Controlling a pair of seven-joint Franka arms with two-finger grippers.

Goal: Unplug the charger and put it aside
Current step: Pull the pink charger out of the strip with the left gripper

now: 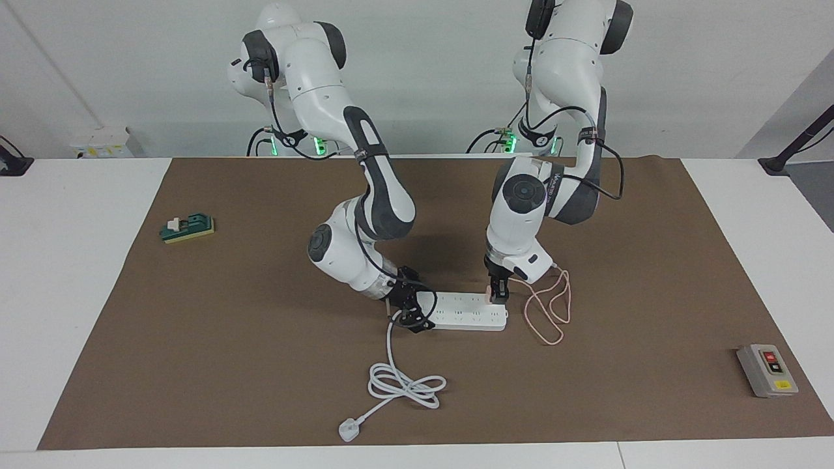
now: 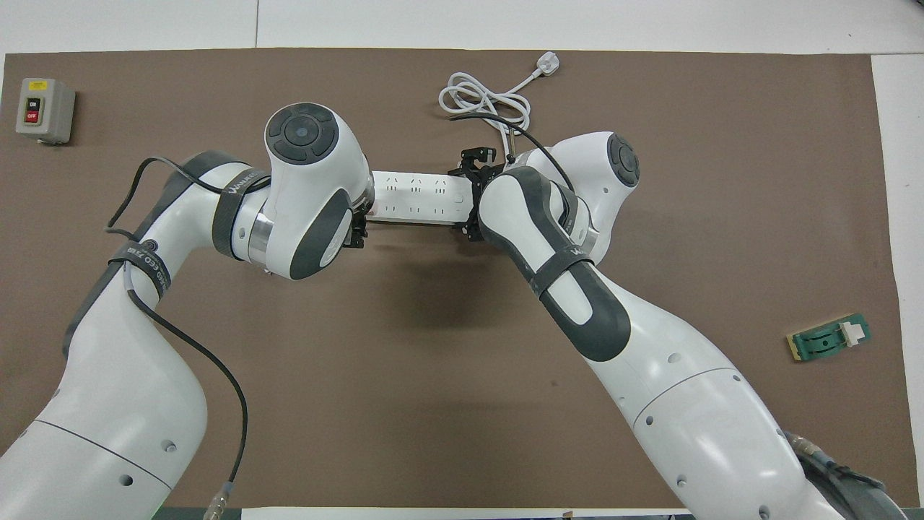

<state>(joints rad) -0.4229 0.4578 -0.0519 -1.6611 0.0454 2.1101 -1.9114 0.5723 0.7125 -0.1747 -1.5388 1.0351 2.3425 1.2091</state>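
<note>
- The left gripper [image 1: 498,298] stands down on the pink charger [image 1: 488,298], plugged into the power strip [image 1: 466,311] mid-counter; its jaws' width cannot be told.
- The right gripper [image 1: 410,311] pins the strip's corded end, jaws spread wide across it.

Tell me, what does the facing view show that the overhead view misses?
Only the facing view shows the pink charger plugged into the strip, its looped cable, and the left pincer down at it. Only the overhead view shows the arms' upper casings from above, hiding that spot. Both show the white power strip, the right pincer at its corded end, and the grey button box.
</note>
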